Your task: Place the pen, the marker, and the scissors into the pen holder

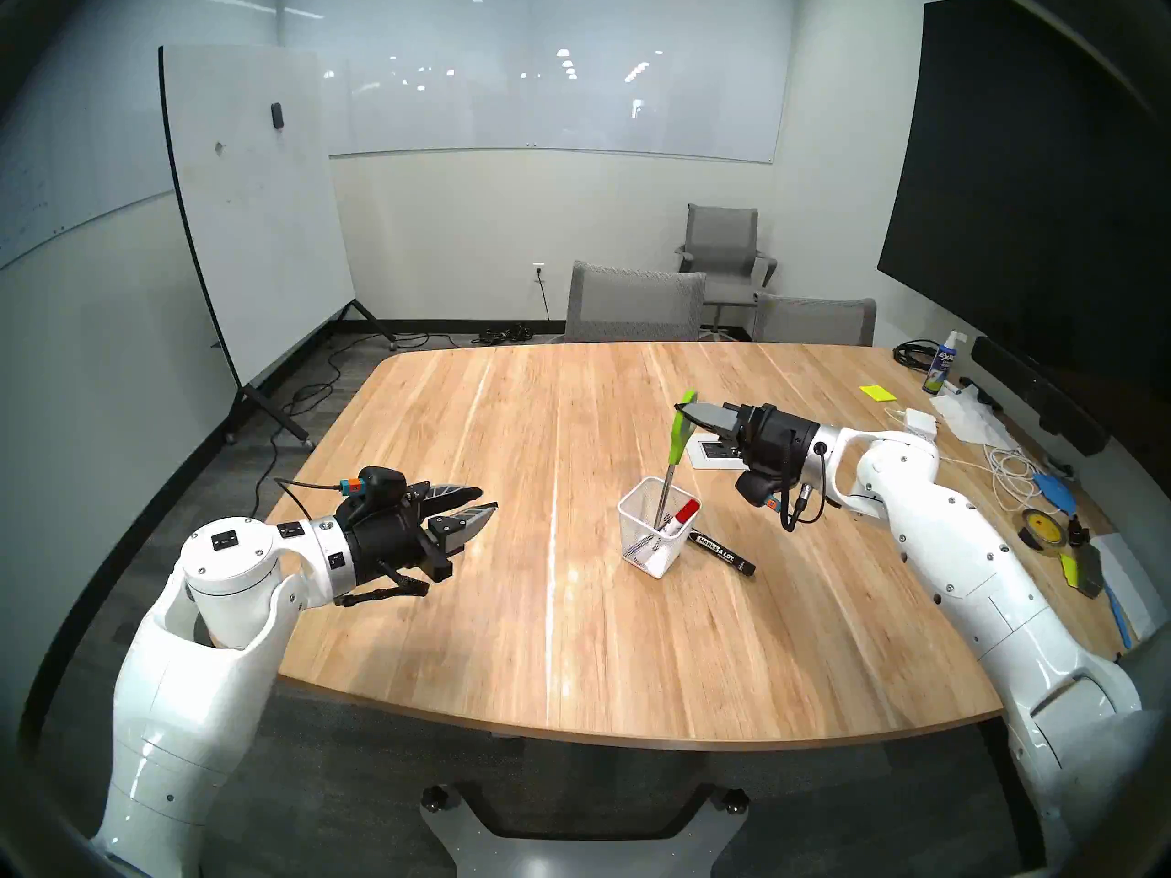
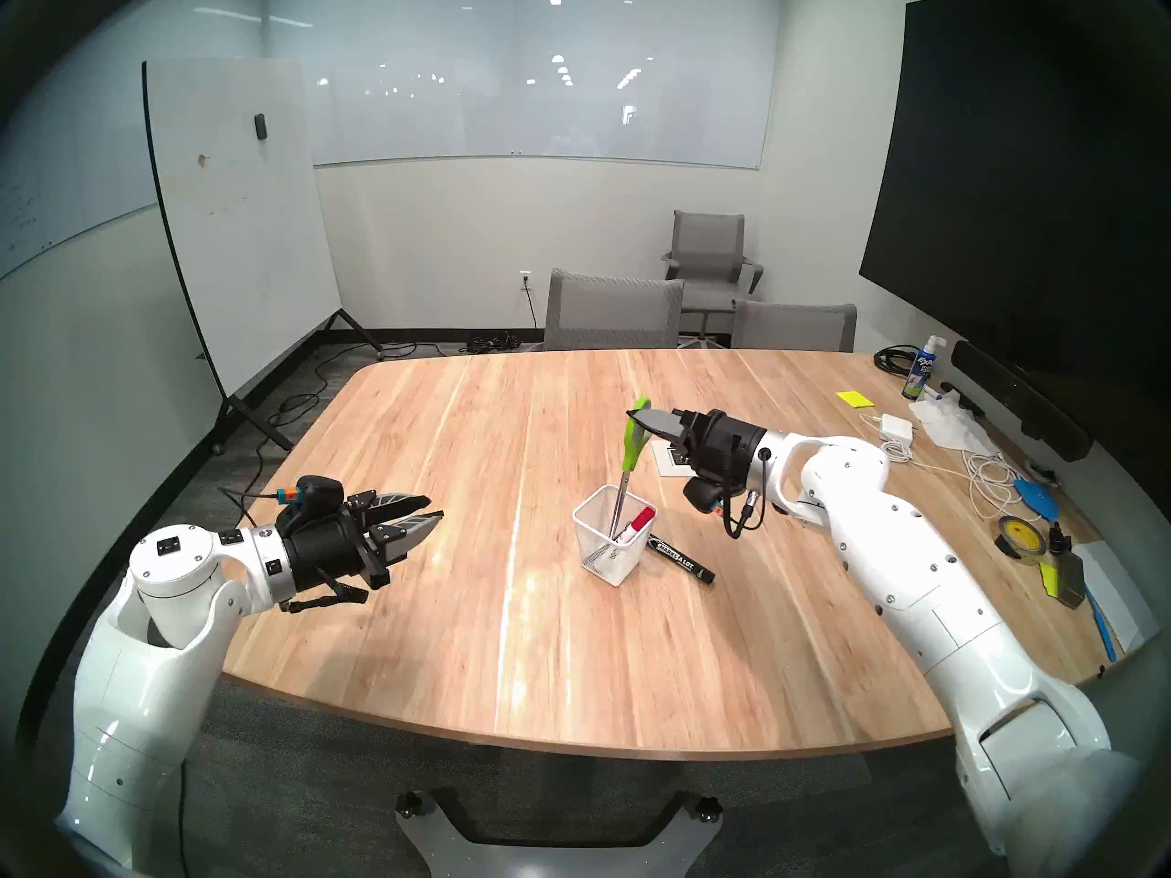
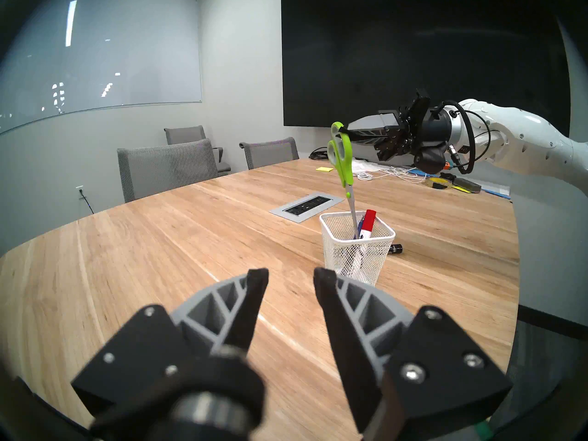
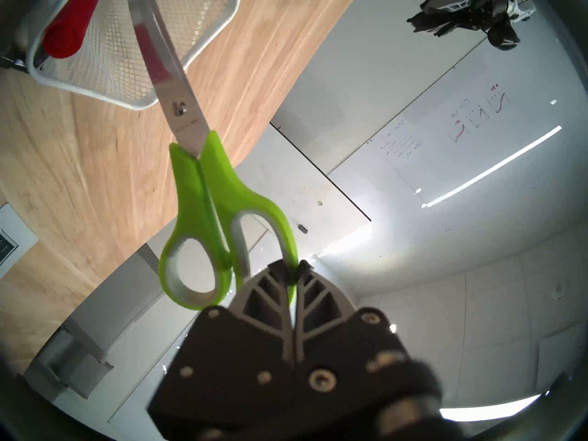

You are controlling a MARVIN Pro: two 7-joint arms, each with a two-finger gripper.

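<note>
The scissors point(image 1: 679, 433) point(image 3: 342, 163) point(image 4: 203, 189), lime-green with silver blades, hang tilted with their blade tips inside the white mesh pen holder point(image 1: 640, 541) point(image 3: 372, 259). My right gripper point(image 1: 687, 409) point(image 4: 292, 268) is shut on the outer handle loop, above and behind the holder. A red-capped white marker point(image 1: 684, 514) point(image 3: 369, 220) stands in the holder. Beside it the pen point(image 3: 361, 227) shows a bit of blue. A black marker point(image 1: 722, 550) lies on the table against the holder's right side. My left gripper point(image 1: 485, 501) point(image 3: 291, 271) hovers open and empty, well left of the holder.
A grey power outlet plate point(image 1: 716, 455) is set in the table behind the holder. Along the right edge lie a spray bottle point(image 1: 944, 363), yellow sticky notes point(image 1: 877, 392), white cables point(image 1: 1007, 471) and a tape roll point(image 1: 1039, 527). Grey chairs point(image 1: 633, 303) stand at the far edge.
</note>
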